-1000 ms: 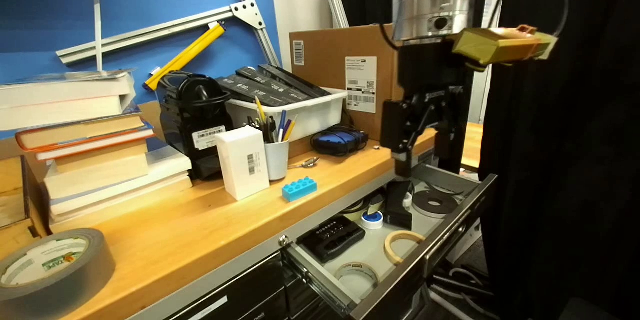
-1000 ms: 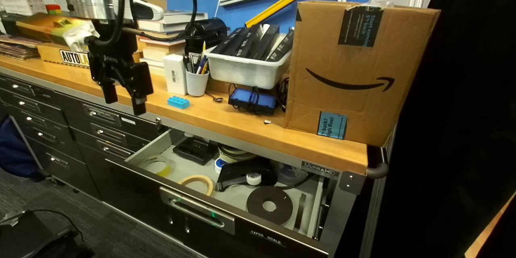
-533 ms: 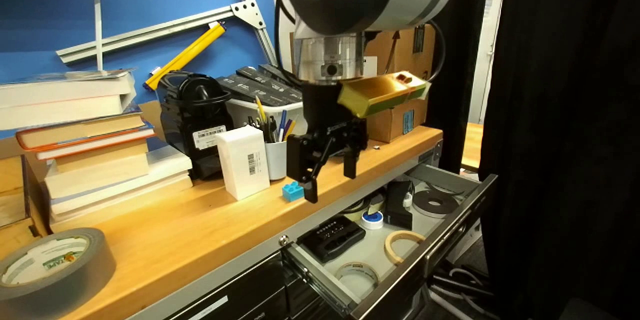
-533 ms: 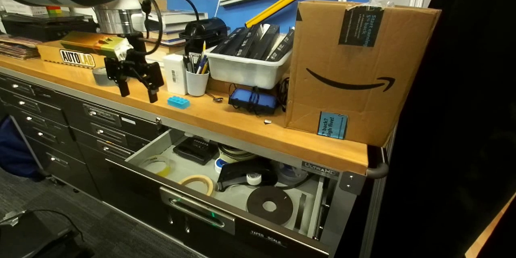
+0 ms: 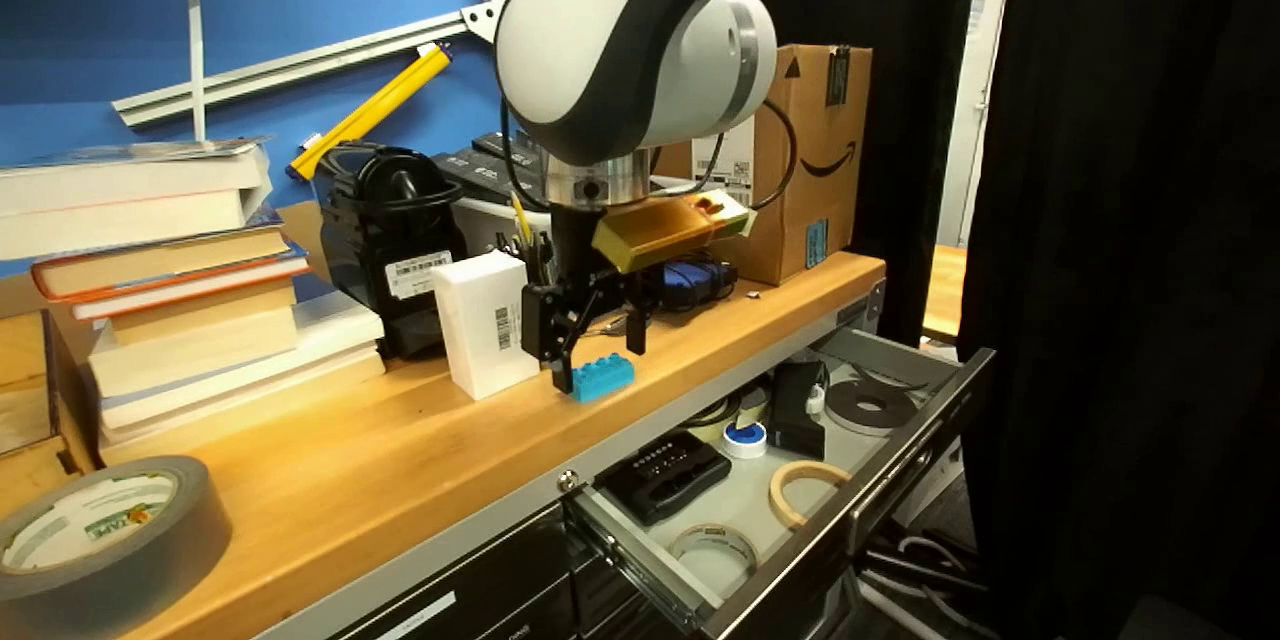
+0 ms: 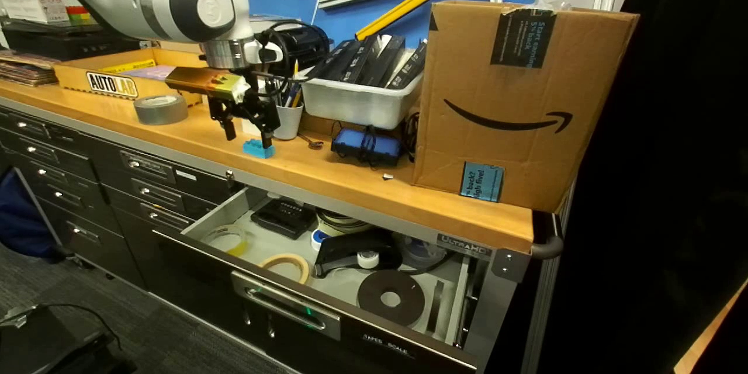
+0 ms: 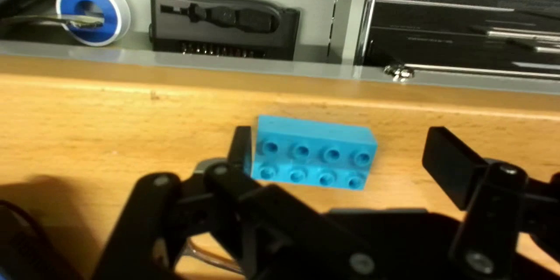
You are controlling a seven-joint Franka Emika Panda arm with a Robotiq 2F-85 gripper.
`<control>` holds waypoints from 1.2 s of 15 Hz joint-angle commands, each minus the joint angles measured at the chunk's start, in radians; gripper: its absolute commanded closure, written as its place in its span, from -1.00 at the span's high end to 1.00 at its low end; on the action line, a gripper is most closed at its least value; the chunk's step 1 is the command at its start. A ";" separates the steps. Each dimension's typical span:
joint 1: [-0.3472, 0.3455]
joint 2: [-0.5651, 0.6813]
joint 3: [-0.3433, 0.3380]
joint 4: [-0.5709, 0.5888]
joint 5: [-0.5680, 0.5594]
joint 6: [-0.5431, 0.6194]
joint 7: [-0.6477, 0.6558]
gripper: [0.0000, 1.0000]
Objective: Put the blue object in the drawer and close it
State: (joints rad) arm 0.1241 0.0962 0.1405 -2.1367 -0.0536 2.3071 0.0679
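In an exterior view, the blue brick (image 5: pixel 604 377) lies studs up on the wooden surface (image 5: pixel 330 480), outside the drawer (image 5: pixel 745 500), which stands pulled out below the brick. The gripper (image 5: pixel 600 366) points down over the brick, its jaws spread wide and holding nothing; one finger hides part of the brick's end in this line of sight. Just beside the brick, a white box (image 5: pixel 475 328) stands upright. A roll of grey tape (image 5: pixel 150 570) lies well apart from the brick.

In an exterior view, a cup of pens (image 6: pixel 287 121) stands near the brick, with a spoon (image 6: pixel 314 144) also near it. Between the brick and a tall cardboard box (image 6: pixel 514 146) sits a blue device (image 6: pixel 367 145) wrapped in cord. One finger overlaps the brick's end here; its partner hangs beyond the opposite end, above the surface.

In the wrist view, the brick sits between the jaws. One finger is right at a short end of the brick; whether they touch cannot be told. The far finger is apart from the other short end, with wood showing between. Past the brick's long side, inside the drawer, are a black tool case (image 7: pixel 225 22) and a blue and white spool (image 7: pixel 109 8).
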 commanded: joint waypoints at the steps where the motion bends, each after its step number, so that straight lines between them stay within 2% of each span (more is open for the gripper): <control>1: 0.001 0.085 -0.024 0.112 -0.029 -0.002 0.026 1.00; 5: -0.003 0.126 -0.028 0.156 0.015 -0.059 -0.025 1.00; 9: 0.001 0.126 -0.031 0.148 0.006 -0.101 -0.007 1.00; 10: 0.000 0.117 -0.033 0.139 0.007 -0.105 -0.002 0.50; 11: -0.002 0.105 -0.034 0.125 0.009 -0.103 -0.002 0.47; 14: -0.010 0.062 -0.039 0.074 0.019 -0.076 -0.003 0.02; 15: -0.015 0.038 -0.044 0.041 0.020 -0.061 0.000 -0.09; 18: -0.030 -0.040 -0.063 -0.059 0.016 -0.071 0.017 -0.09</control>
State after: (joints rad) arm 0.1097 0.1668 0.0928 -2.0749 -0.0475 2.2281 0.0663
